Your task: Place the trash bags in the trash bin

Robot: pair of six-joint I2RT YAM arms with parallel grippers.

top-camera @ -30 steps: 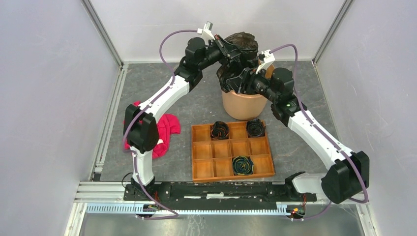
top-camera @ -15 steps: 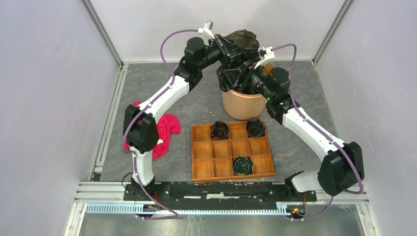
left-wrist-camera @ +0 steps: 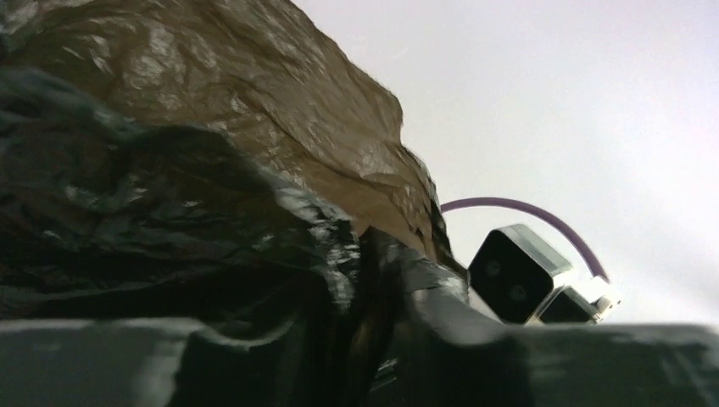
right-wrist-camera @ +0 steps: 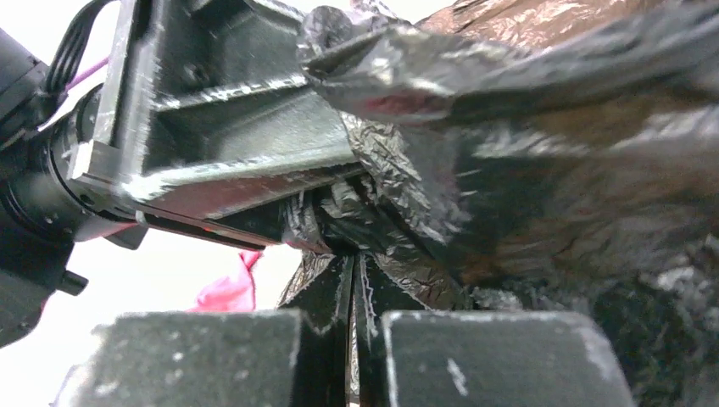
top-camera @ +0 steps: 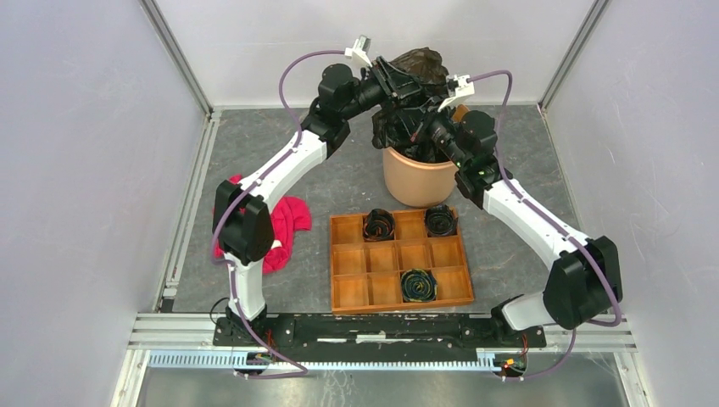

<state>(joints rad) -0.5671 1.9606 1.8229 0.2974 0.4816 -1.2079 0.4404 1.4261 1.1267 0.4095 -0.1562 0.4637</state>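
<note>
My right fingers [right-wrist-camera: 492, 356] have just swung in and pinched the bag [top-camera: 413, 64], bunched above the bin [top-camera: 420, 182], while my left fingers [left-wrist-camera: 169, 365] start parting, grip impossible to tell: a handover, I judge, before stuffing.

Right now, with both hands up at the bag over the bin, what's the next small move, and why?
Probably ease the right hand down toward the trash bin. Its jaws are pinched shut on the trash bag, and most of it is bunched above the bin's rim beside the left hand, so a push down should start feeding it in.
</note>
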